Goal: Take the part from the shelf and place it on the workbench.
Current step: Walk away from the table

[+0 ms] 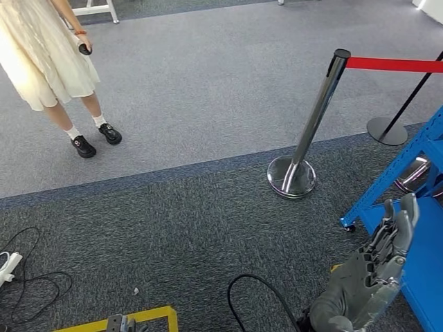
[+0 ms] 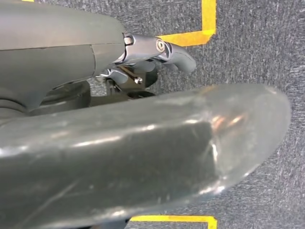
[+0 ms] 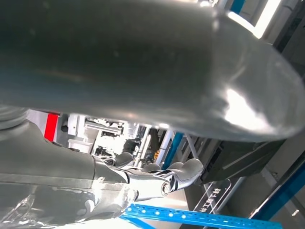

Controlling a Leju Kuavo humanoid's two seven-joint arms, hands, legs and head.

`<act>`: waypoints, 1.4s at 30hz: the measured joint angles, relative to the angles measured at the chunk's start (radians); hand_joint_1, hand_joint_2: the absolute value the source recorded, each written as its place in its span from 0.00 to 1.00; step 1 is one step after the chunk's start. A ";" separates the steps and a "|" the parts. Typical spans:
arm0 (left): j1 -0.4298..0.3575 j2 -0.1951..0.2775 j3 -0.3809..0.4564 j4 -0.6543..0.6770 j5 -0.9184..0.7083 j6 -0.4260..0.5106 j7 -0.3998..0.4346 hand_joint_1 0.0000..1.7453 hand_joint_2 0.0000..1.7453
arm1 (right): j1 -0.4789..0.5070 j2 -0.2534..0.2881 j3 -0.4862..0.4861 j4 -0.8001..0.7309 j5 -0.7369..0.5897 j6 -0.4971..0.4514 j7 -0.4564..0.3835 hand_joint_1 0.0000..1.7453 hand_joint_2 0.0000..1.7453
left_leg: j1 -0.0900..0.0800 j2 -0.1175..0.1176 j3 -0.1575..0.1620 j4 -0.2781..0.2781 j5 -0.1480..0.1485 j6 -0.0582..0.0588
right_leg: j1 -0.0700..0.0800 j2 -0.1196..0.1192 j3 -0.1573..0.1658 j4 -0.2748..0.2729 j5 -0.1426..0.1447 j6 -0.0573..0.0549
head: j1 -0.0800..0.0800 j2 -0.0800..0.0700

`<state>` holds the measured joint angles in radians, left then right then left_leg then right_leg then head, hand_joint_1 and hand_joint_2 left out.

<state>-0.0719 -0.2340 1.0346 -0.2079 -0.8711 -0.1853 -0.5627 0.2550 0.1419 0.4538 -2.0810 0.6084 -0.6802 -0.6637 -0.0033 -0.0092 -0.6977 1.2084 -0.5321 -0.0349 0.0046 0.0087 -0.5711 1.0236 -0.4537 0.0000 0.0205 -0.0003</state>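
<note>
My right hand (image 1: 376, 270) is raised at the lower right of the head view, fingers stretched upward and apart, holding nothing. It stands just in front of the blue shelf frame (image 1: 412, 159). The right wrist view looks past the hand's fingers (image 3: 162, 179) at a blue perforated shelf beam (image 3: 201, 217) and a dark flat object (image 3: 244, 157) behind it. My left hand (image 2: 154, 52) hangs over grey carpet marked with yellow tape (image 2: 208, 19) and holds nothing. I cannot make out the part itself.
A person in a pale dress (image 1: 41, 55) stands at the far left holding a dark controller. A chrome stanchion (image 1: 293, 173) with a red belt (image 1: 392, 64) leans mid-right, a black post base (image 1: 386, 130) beyond it. Cables (image 1: 31, 280) lie at the left, a black cable (image 1: 256, 290) near my feet.
</note>
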 joint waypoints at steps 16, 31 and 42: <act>-0.002 0.000 0.001 0.000 0.000 -0.002 -0.001 0.00 0.00 | -0.017 -0.039 0.052 0.003 -0.106 0.000 0.029 0.00 0.00 | 0.011 -0.002 0.119 -0.206 0.095 0.039 | -0.004 0.000 -0.116 0.252 -0.137 0.051 | 0.007 0.000; -0.002 0.001 0.001 0.000 -0.009 -0.010 -0.002 0.00 0.00 | -0.014 -0.037 0.047 0.007 -0.034 0.000 0.024 0.00 0.00 | 0.007 -0.002 0.020 0.008 -0.025 -0.007 | -0.006 0.009 -0.004 0.003 0.003 0.003 | -0.001 0.000; -0.004 -0.001 0.002 0.000 -0.009 -0.007 -0.007 0.00 0.00 | -0.013 -0.036 0.042 0.008 -0.016 0.000 0.026 0.00 0.00 | 0.012 -0.030 0.139 -0.216 0.086 0.023 | -0.005 0.074 -0.027 0.012 0.006 0.035 | 0.000 0.000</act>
<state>-0.0756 -0.2349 1.0365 -0.2079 -0.8801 -0.1925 -0.5701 0.2420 0.1057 0.4959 -2.0729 0.5921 -0.6802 -0.6375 0.0088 -0.0387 -0.5586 0.9923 -0.4462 -0.0120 -0.0007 0.0828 -0.5978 1.0351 -0.4473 0.0353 0.0204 -0.0003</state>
